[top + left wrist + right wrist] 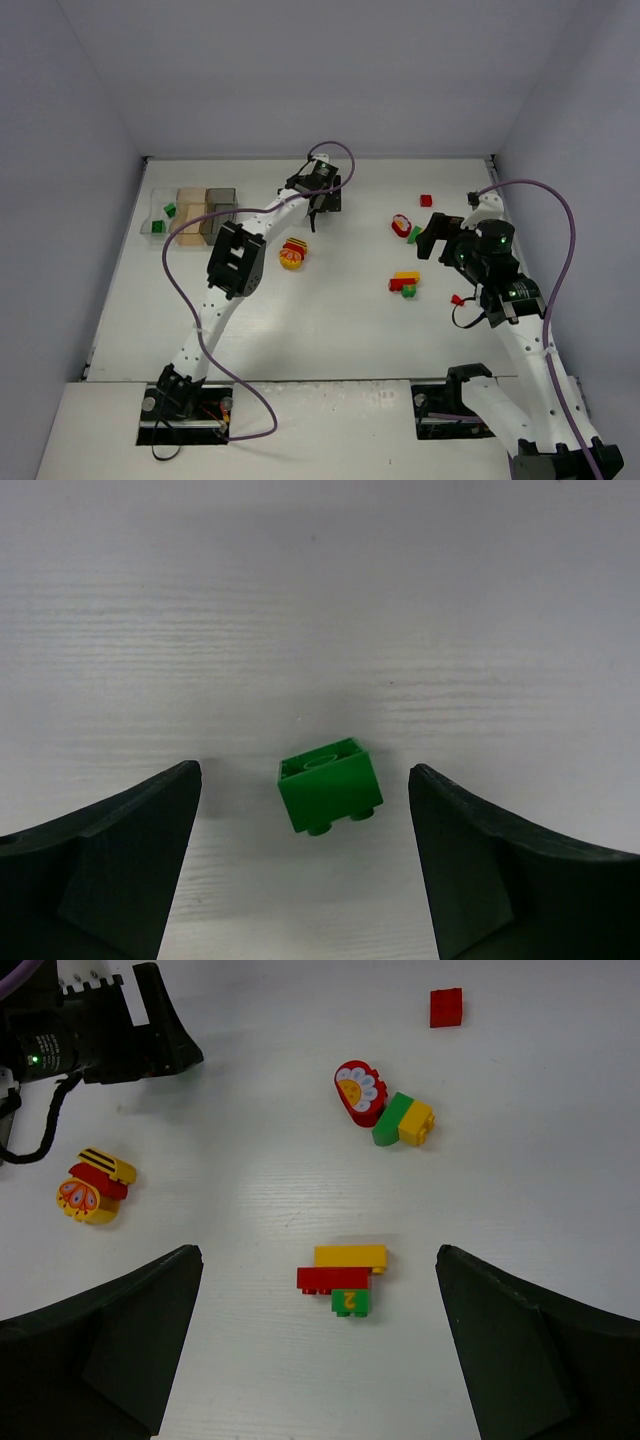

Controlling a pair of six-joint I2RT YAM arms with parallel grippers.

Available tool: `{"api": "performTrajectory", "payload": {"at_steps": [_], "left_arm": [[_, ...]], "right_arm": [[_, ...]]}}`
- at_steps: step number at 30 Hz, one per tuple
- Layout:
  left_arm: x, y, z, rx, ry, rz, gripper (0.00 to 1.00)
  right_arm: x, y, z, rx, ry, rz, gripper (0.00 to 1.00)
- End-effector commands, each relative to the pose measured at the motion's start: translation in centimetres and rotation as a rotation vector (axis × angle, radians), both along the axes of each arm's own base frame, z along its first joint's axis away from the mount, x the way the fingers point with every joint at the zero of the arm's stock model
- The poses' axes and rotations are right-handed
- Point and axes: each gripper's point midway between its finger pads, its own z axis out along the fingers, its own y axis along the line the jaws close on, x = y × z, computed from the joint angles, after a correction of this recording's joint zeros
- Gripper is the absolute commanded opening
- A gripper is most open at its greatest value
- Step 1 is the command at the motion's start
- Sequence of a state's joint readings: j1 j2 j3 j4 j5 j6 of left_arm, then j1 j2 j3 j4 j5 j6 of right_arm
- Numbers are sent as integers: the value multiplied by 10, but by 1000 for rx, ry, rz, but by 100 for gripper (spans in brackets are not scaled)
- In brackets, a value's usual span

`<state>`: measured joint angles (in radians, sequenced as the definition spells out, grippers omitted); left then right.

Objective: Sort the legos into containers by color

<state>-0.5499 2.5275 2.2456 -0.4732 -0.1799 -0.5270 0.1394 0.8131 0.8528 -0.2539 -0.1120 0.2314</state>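
Observation:
In the left wrist view a small green brick [330, 785] lies on the white table between the fingers of my left gripper [305, 772], which is open and apart from it. In the top view my left gripper [318, 214] hovers at mid-table and hides that brick. My right gripper [318, 1254] is open and empty above a yellow, red and green clump [345, 1278], which also shows in the top view [405, 284]. The row of containers [195, 208] stands at the far left; its clear box holds two green bricks [170, 210].
A yellow-red clump [293, 254] lies near the left arm. A red flower piece [360, 1090] with a green-yellow pair [405, 1120] and a lone red brick [446, 1007] lie beyond the right gripper. A tiny red piece [458, 298] lies by the right arm.

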Motion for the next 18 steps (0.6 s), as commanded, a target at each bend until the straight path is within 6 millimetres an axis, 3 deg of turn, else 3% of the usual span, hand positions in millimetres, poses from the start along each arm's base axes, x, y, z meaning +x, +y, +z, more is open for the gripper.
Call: {"api": "performTrajectory", "payload": {"at_steps": [1, 4, 8, 11, 13, 16, 18], "left_arm": [[23, -21, 41, -106, -124, 17, 78], [23, -22, 30, -106, -106, 24, 78], [18, -19, 22, -105, -83, 36, 64], [13, -17, 20, -110, -76, 43, 45], [12, -16, 24, -114, -83, 44, 23], [11, -13, 41, -109, -104, 46, 0], [8, -3, 67, -96, -138, 51, 0]], "right_arm": [[7, 0, 25, 5, -75, -8, 100], [7, 0, 27, 4, -76, -11, 100], [6, -1, 26, 0, -75, -14, 100], [6, -1, 24, 1, -69, -15, 100], [6, -1, 23, 2, -66, -12, 100], [6, 0, 24, 3, -69, -7, 100], [6, 0, 25, 4, -70, -8, 100]]}}
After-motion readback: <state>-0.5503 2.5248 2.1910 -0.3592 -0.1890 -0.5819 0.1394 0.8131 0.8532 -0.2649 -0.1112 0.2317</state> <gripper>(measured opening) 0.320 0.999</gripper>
